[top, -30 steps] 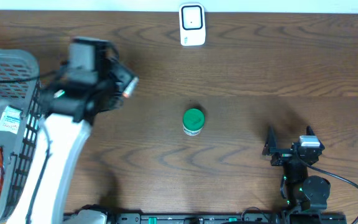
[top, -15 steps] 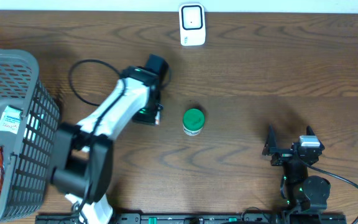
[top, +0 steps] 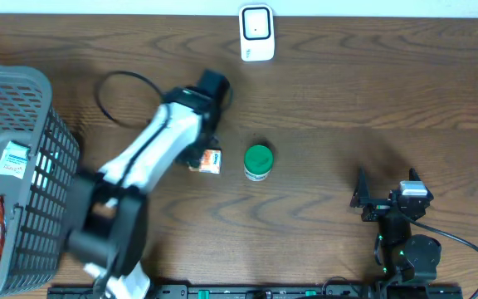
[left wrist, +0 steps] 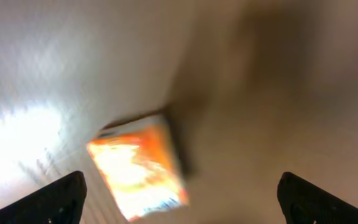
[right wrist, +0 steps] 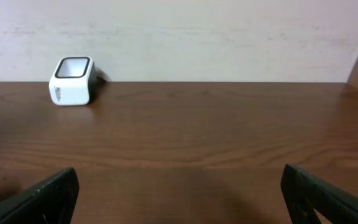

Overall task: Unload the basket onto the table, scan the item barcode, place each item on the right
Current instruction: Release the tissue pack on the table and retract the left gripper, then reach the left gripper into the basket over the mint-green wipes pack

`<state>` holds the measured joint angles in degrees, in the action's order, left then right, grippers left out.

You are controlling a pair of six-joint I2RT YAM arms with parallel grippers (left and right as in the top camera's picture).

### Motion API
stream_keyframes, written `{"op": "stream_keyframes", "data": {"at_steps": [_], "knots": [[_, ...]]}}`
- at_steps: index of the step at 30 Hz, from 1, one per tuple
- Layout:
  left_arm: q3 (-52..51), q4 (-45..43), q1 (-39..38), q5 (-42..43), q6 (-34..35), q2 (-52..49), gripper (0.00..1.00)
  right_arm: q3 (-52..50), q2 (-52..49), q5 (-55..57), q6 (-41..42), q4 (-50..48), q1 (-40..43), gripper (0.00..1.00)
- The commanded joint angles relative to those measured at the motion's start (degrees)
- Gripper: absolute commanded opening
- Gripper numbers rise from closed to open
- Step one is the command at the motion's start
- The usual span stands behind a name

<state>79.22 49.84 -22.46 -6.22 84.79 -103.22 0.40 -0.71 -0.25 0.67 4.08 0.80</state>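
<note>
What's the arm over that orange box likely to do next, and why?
Probably lift the left gripper straight up and clear. Its jaws stand open and the box lies loose on the table beside the green jar, so nothing is held. Backing off would leave room for a fresh grab from the basket.

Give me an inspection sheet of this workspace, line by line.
Surface: brown wooden table, grain visible.
Job's things: small orange box lying on the table; white box-shaped scanner at the far edge.
Clutter: green-lidded round jar just beside the box; grey plastic basket holding packets.
Claws: left claw open over the box; right claw open, holding nothing.
Cables: black cable loop between basket and scanner.
Surroundings: pale wall behind the table.
</note>
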Motion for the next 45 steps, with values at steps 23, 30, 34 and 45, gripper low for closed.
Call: {"op": "stream_keyframes", "data": {"at_steps": [23,30,34,45], "knots": [[16.46,17.2,71.41,10.12,-48.3,20.09,0.98,-0.09,0.17,0.15,0.57,0.22,0.13,0.99],[14.84,14.73,72.46,13.31,-56.96,5.22,0.98,-0.09,0.17,0.15,0.57,0.22,0.13,0.99],[14.84,12.57,71.41,13.31,-58.25,-1.27,0.98,-0.09,0.17,0.15,0.57,0.22,0.13,0.99],[14.62,9.79,71.23,13.31,-59.54,-12.13,0.98,-0.09,0.17,0.15,0.57,0.22,0.13,0.99]]}}
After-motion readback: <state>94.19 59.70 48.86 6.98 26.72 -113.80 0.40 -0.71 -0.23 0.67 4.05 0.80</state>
